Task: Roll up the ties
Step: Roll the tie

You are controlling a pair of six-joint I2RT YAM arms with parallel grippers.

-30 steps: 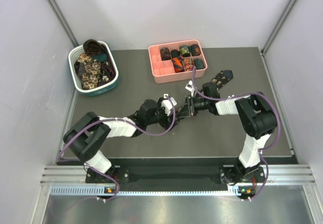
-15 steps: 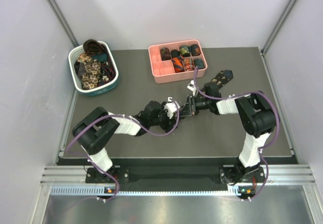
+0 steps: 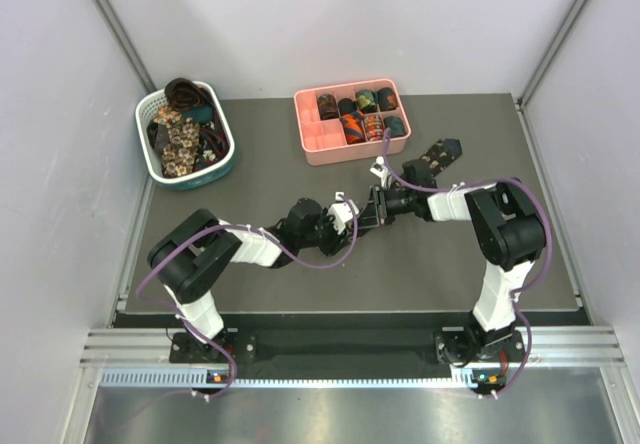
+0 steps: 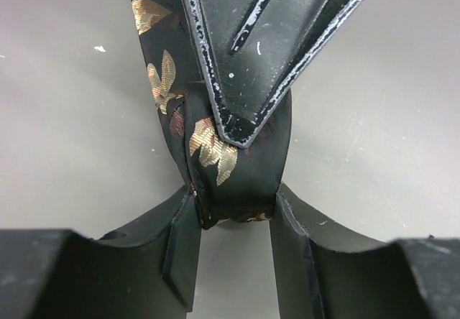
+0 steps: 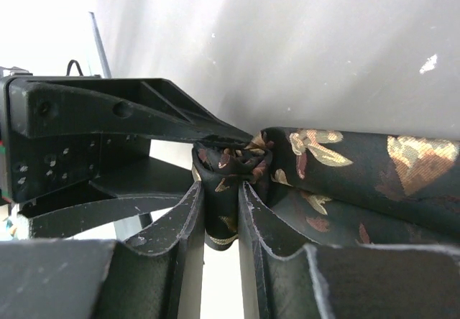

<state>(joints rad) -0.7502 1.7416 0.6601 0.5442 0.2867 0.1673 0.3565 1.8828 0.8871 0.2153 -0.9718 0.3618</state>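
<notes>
Left fingers (image 4: 180, 240): pressed against both sides of the dark floral tie (image 4: 215, 150) at its folded end; no gap shows on either side, so I read this as a grip.
Right fingers (image 5: 184, 225): clamped on the small coil (image 5: 228, 162) begun at that same end; the jaws stand narrow, with fabric bulging above them.
Left gripper (image 3: 356, 214) and right gripper (image 3: 380, 206): tip to tip at mid-table, one reaching in from the left and the other from the right; both meet on the same bit of cloth.
Tie's long axis: from the fingers it runs away to the far right; its loose end (image 3: 440, 152) lies flat on the table (image 3: 260, 179).
Nearer arm: both hold the coil, but the unrolled length lies on the right arm's side, beside that wrist.
Step, as I judge it: early winding; the coil is small and most of the strip is unrolled, so the coming turn must travel along that axis, toward the far right.
Further out: pink divided tray (image 3: 318, 144) beyond the grippers, with rolled ties (image 3: 365, 114) in its compartments; white-and-teal basket (image 3: 222, 164) at far left holding loose ties (image 3: 180, 134).
</notes>
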